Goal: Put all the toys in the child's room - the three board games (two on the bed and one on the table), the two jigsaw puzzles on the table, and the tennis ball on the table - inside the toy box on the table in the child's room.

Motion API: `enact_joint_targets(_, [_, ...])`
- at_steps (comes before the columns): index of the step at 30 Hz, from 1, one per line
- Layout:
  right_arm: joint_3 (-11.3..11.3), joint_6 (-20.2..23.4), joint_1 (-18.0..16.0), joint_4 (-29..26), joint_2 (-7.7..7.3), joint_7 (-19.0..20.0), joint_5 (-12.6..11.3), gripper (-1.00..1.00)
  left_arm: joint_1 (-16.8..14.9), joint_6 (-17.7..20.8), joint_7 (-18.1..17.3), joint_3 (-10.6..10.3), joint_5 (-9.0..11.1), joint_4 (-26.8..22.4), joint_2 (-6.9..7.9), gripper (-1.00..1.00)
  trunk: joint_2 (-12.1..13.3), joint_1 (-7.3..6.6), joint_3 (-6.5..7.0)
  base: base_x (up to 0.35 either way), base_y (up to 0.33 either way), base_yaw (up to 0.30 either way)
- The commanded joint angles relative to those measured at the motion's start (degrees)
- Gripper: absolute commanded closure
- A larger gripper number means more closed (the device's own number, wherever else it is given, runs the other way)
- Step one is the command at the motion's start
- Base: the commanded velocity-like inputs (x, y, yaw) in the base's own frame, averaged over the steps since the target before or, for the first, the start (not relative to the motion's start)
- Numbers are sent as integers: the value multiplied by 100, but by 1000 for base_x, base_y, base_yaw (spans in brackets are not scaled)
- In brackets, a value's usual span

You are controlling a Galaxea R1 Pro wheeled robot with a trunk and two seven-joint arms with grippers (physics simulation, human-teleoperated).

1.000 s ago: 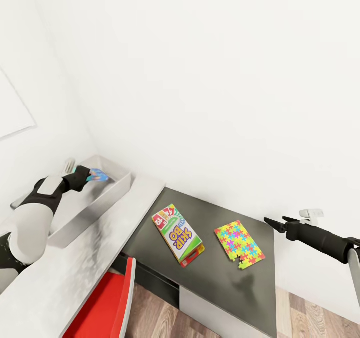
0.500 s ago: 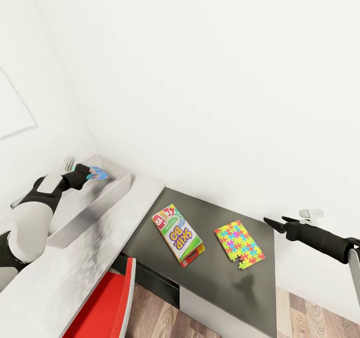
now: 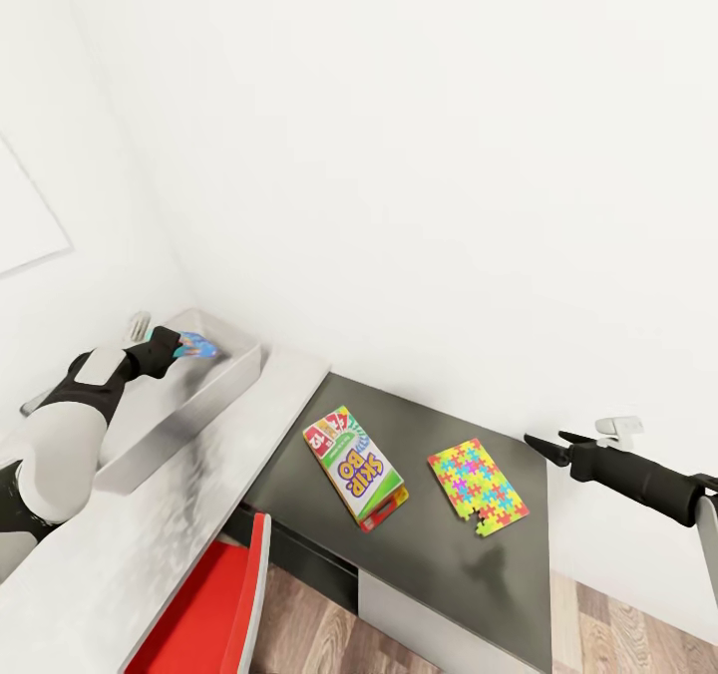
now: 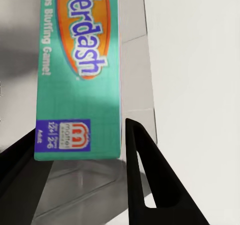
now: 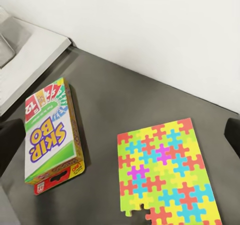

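Over the shallow light-grey toy box [image 3: 150, 425] on the pale counter [image 3: 120, 564], the left gripper [image 3: 184, 347] had its fingers [image 4: 150, 185] pinching a teal game box [image 4: 80, 70], seemingly for dropping inside. Skip-Bo box [image 3: 356, 466] and multicoloured puzzle sheet [image 3: 478, 488] lay on the dark section; right gripper [image 3: 543, 445] hovered nearby, fingers apart.

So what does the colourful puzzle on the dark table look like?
The jigsaw puzzle is a thin, flat sheet of interlocking pieces in yellow, pink, blue, green and orange. It lies flat on the dark-grey table, beside the Skip-Bo box without touching it. One edge looks uneven, with pieces jutting out. Nothing holds it.
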Motion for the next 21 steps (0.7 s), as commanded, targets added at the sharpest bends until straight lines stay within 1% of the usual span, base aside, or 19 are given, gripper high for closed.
enact_joint_targets(1, [-2, 49, -5, -1, -1, 7, -34, -100, -5, 38, 41, 23, 59, -9, -4, 100, -12, 3, -17, 0, 0, 0])
enact_joint_targets(21, [9, 50, -5, -1, -1, 33, -31, -100, -21, 70, 56, 31, 70, -7, 16, 100, -12, 3, -183, 0, 0, 0])
